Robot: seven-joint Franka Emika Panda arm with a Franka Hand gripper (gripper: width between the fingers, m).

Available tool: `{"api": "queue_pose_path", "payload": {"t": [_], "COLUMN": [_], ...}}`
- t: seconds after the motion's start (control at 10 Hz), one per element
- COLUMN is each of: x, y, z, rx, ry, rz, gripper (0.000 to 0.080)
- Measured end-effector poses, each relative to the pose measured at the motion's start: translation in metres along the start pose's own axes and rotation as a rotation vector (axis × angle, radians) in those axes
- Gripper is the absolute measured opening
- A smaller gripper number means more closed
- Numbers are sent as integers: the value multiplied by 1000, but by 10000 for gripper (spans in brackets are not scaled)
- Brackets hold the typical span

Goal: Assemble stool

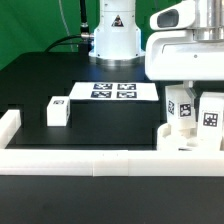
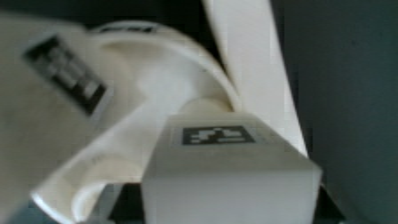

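The pincer [image 1: 188,88] hovers just above the stool parts at the exterior view's right; its jaws are closed on a tagged leg. Two white tagged blocks, the first leg [image 1: 180,108] and second leg [image 1: 211,118], seem to stand upright on the round seat [image 2: 169,65]. A loose leg [image 1: 56,111] lies well apart, not yet fitted, so the job looks partway done.

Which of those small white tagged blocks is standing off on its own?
The leg at the exterior view's left, alone on the black table. The other tagged legs crowd together at the exterior view's right.
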State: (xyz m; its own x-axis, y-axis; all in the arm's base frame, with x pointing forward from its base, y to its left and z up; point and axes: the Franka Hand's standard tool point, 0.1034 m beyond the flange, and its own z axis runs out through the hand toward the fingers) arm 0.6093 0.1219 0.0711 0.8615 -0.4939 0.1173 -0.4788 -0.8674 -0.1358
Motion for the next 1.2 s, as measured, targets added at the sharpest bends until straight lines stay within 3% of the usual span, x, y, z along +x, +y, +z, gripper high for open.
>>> {"api": "queue_pose_path", "payload": {"t": [0.8,1.2], "x": [1,-2], "y": [-4,-10], "z": [-2,-1], "rx": [29,96], "ry": [-16,-55], "rz": [523,1027], "gripper": [337,337]}}
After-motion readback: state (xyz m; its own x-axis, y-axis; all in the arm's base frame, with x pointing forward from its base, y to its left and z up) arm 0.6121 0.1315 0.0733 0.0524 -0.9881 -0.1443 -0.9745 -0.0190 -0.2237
